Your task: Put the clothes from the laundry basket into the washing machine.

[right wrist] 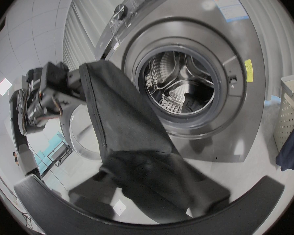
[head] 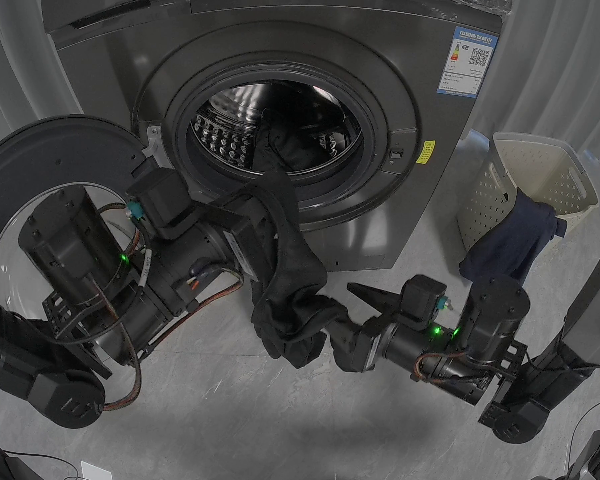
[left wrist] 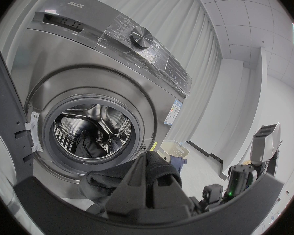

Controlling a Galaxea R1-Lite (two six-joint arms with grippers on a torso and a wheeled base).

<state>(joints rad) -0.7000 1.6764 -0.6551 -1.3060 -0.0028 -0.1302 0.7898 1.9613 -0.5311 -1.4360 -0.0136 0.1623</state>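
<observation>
Nearest the robot and low over the floor, the right gripper is sitting with its jaws standing apart. One finger is pointing bare toward the machine, while the other is hiding under the bunched lower end of the black garment. By my reading that end is lying draped over the finger and is not being pinched.

From there the garment is running up and away toward the left gripper. Its jaws are clamping the upper end, with cloth folding over only one finger. The long axis is therefore slanting from low and near on the right to high and far on the left, and its upper end is pointing at the drum mouth.

The left gripper is holding just in front of the lower lip of that opening, so the left arm is the nearer one to the drum. The coming move probably hangs on this: the held end is lying just short of the mouth, and the trailing end is hanging below the lip and will likely need lifting.

Beyond, the washing machine is standing with its door swung wide to the left, and dark clothes are lying inside the drum. To the right, the laundry basket is waiting beside the machine, a navy garment hanging over its rim.
</observation>
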